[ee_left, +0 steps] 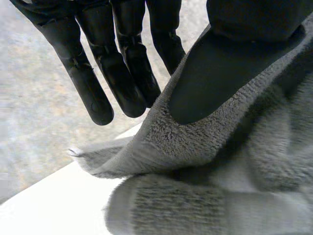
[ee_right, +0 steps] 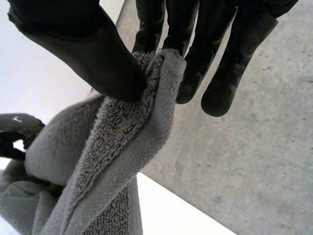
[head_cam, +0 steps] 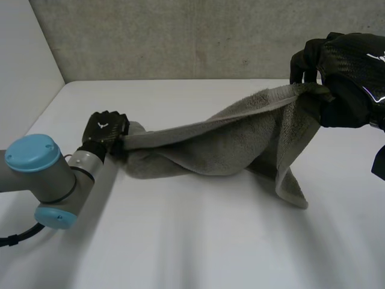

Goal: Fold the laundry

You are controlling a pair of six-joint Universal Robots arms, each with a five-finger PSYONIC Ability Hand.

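Risk: towel (head_cam: 228, 147) slips from raised right hand (head_cam: 346, 78). Pinch is shallow, thumb against fingers at edge only, with sagging weight pulling on it. Left hand (head_cam: 106, 133) sits low at left, thumb clamping opposite end against straight fingers. Towel spans between hands, middle drooping to table (head_cam: 198, 241).

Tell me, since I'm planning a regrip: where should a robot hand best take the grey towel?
Probably the free corner of the grey towel, drooping toward the white table below the right robot hand. Come from the near side: it hangs clear, while the stretched edge is pinched at both ends.
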